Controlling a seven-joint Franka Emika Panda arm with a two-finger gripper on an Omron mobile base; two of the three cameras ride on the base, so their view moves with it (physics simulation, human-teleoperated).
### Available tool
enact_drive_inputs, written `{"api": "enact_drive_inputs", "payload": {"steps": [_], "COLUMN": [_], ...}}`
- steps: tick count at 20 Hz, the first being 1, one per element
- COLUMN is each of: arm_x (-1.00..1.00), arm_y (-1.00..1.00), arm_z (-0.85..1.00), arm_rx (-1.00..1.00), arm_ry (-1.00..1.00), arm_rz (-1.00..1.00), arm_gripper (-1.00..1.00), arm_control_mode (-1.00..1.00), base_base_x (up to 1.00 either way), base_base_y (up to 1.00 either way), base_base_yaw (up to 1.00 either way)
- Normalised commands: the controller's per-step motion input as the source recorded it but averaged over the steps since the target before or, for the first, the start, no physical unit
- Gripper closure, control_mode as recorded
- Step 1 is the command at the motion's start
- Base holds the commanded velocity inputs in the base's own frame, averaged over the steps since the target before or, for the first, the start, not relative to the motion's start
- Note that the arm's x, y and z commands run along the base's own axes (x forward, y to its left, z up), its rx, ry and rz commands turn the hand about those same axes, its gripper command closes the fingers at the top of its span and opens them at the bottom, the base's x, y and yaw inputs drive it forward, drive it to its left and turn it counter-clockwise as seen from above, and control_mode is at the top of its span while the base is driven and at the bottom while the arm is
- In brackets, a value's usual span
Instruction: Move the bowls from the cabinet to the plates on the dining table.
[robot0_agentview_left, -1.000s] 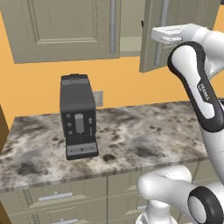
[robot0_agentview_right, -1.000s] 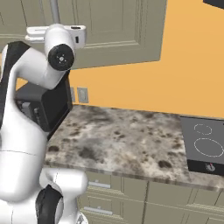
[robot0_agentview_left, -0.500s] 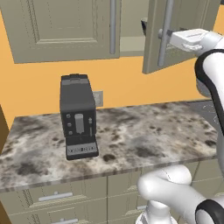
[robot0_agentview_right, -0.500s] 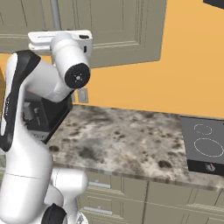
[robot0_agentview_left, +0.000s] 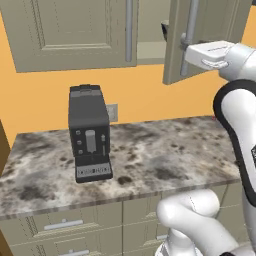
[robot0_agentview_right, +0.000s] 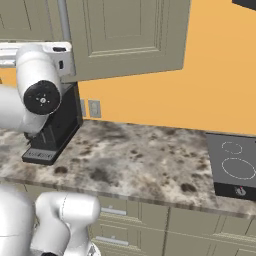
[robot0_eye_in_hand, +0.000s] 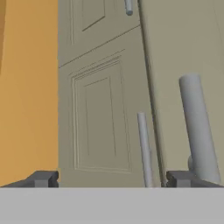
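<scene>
With its tool spread wide and gripping nothing beside the cabinet door's bar handle, the arm needed, I judged, to swing the door fully aside before reaching the dark bowl half hidden on the shelf.

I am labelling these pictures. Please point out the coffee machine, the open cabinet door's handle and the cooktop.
coffee machine (robot0_agentview_left: 89, 131): left base view, front face.
open cabinet door's handle (robot0_eye_in_hand: 197, 129): hand view, bar middle.
cooktop (robot0_agentview_right: 235, 166): right base view, glass top.

The cabinet doors look matt painted grey-beige with smooth silver metal bar handles, above a glossy speckled stone counter and a matt black plastic-looking coffee machine.
</scene>
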Motion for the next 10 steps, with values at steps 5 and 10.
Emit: {"api": "enact_drive_inputs", "payload": {"steps": [5, 10], "arm_x": [-0.28, -0.04], "arm_y": [0.70, 0.65], "arm_z": [-0.51, -0.59], "arm_rx": [0.00, 0.00], "arm_ry": [0.25, 0.34], "arm_rz": [0.00, 0.00], "arm_gripper": [-1.00, -1.00], "arm_control_mode": [-1.00, -1.00], "base_base_x": [0.00, 0.00], "base_base_y": [0.00, 0.00], "base_base_yaw": [0.00, 0.00]}}
